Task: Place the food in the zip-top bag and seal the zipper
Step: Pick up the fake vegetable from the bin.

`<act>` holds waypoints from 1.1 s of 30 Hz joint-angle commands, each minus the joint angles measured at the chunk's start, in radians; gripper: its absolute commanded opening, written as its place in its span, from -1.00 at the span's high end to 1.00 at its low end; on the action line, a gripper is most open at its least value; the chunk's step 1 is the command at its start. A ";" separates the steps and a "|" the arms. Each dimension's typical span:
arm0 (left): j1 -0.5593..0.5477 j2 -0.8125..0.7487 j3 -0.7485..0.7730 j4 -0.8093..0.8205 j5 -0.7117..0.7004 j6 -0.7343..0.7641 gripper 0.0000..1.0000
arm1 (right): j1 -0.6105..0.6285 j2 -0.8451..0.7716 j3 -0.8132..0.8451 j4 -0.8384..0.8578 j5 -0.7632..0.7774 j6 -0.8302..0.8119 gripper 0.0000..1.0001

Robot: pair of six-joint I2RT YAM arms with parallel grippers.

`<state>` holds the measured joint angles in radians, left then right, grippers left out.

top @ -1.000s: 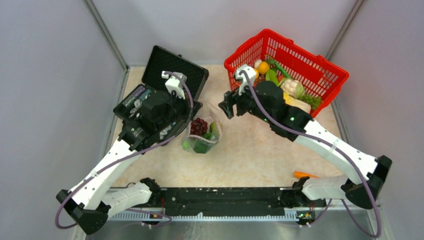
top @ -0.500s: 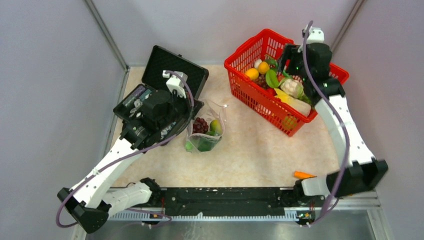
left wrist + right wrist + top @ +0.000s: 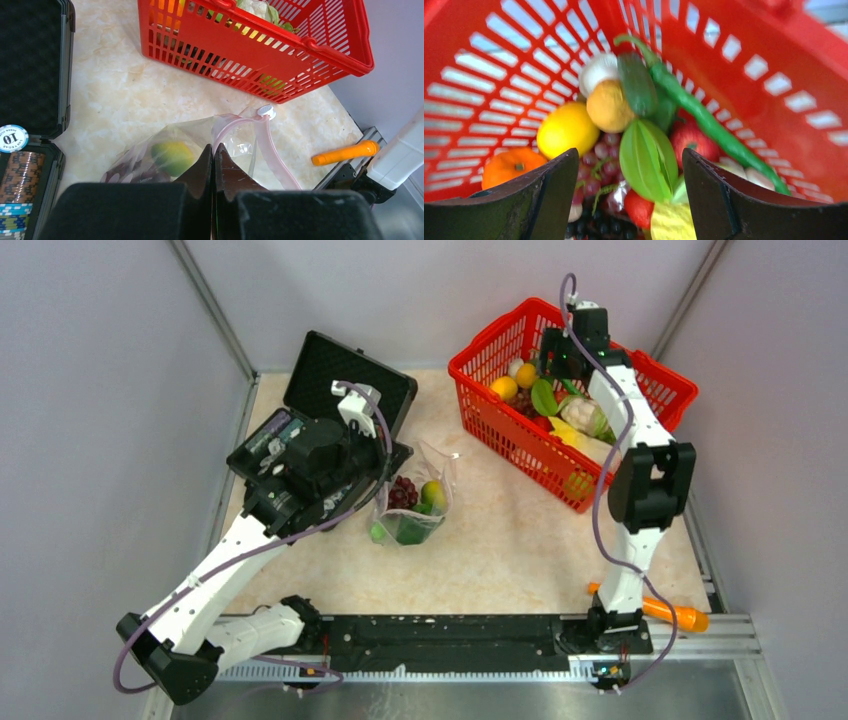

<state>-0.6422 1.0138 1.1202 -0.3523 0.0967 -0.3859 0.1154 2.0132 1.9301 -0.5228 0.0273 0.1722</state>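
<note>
The clear zip-top bag (image 3: 412, 502) lies mid-table with purple grapes (image 3: 399, 490), a yellow-green fruit (image 3: 432, 490) and green pieces inside; it also shows in the left wrist view (image 3: 165, 155). My left gripper (image 3: 214, 148) is shut on the bag's mouth edge beside the pink zipper (image 3: 272, 155), whose white slider (image 3: 265, 110) sits at the far end. My right gripper (image 3: 629, 160) is open above the food in the red basket (image 3: 640, 380): a green starfruit (image 3: 648, 160), a lemon (image 3: 567, 128), grapes (image 3: 596, 165), a long green pepper (image 3: 704, 120).
An open black case (image 3: 345, 375) with poker chips (image 3: 15, 175) stands at the back left. An orange bottle-shaped object (image 3: 675, 614) lies at the front right by the rail. Grey walls close in the table on three sides.
My right arm has swung from beside the bag back over the red basket and its gripper now hangs over the food there. A yellow-green fruit now lies in the bag. My left gripper has held still.
</note>
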 commanded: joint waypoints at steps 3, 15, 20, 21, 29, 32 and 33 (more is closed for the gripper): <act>-0.001 -0.013 0.024 0.025 0.006 0.032 1.00 | 0.001 0.241 0.353 -0.033 -0.010 -0.016 -0.48; -0.001 0.009 0.042 0.013 -0.008 0.045 1.00 | 0.002 0.260 0.276 0.014 0.035 -0.029 -0.23; -0.001 0.009 0.039 0.017 -0.002 0.039 1.00 | 0.003 0.341 0.381 -0.035 0.046 -0.026 -0.24; -0.001 0.006 0.038 0.016 -0.002 0.038 1.00 | 0.002 0.352 0.387 -0.024 0.044 -0.023 -0.24; -0.001 -0.030 0.013 0.008 -0.036 0.030 1.00 | 0.000 0.381 0.389 0.026 0.071 0.011 0.28; -0.001 -0.025 0.013 0.007 -0.034 0.030 1.00 | 0.001 0.358 0.358 0.045 0.026 0.001 0.88; -0.001 -0.023 0.013 0.008 -0.033 0.030 1.00 | 0.001 0.341 0.339 0.056 0.015 0.002 0.94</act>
<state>-0.6422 1.0084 1.1248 -0.3767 0.0727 -0.3565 0.1192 2.3760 2.2799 -0.5163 0.0708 0.1814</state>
